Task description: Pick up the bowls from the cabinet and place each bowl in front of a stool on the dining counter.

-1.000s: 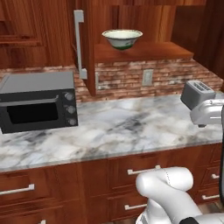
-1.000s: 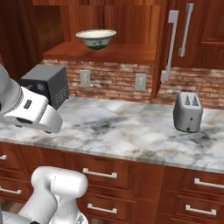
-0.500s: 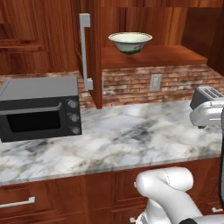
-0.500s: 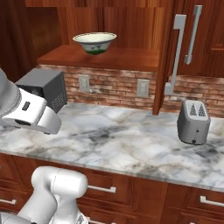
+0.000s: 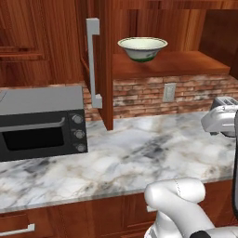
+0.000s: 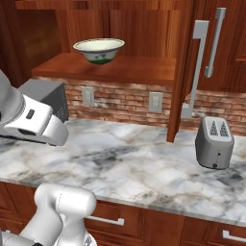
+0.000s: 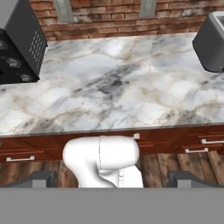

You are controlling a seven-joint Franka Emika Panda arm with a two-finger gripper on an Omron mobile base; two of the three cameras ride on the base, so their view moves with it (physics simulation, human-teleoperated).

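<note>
A whitish pale-green bowl (image 5: 142, 48) (image 6: 98, 50) with a dark green foot stands upright on the open lower shelf of the reddish-brown cabinet (image 5: 176, 64) (image 6: 125, 69). The cabinet door with its grey bar handle (image 5: 93, 62) (image 6: 199, 67) is swung open beside it. In the hand view my gripper (image 7: 113, 178) is open, its two dark fingertips (image 7: 41, 178) far apart with nothing between them, looking down at the marble counter well short of the bowl. The dining counter and the stools are out of view.
A marble counter (image 5: 139, 153) (image 7: 113, 87) backed by brick runs under the cabinet. A black-and-grey microwave (image 5: 39, 123) (image 6: 48, 93) (image 7: 17, 43) sits on its left, a silver toaster (image 6: 215, 142) (image 5: 223, 101) (image 7: 212, 41) on its right. Wooden drawers line the front below.
The whole scene has grown and shifted in both base views: the base has driven closer to the counter. The bowl stays on its shelf and the gripper stays open.
</note>
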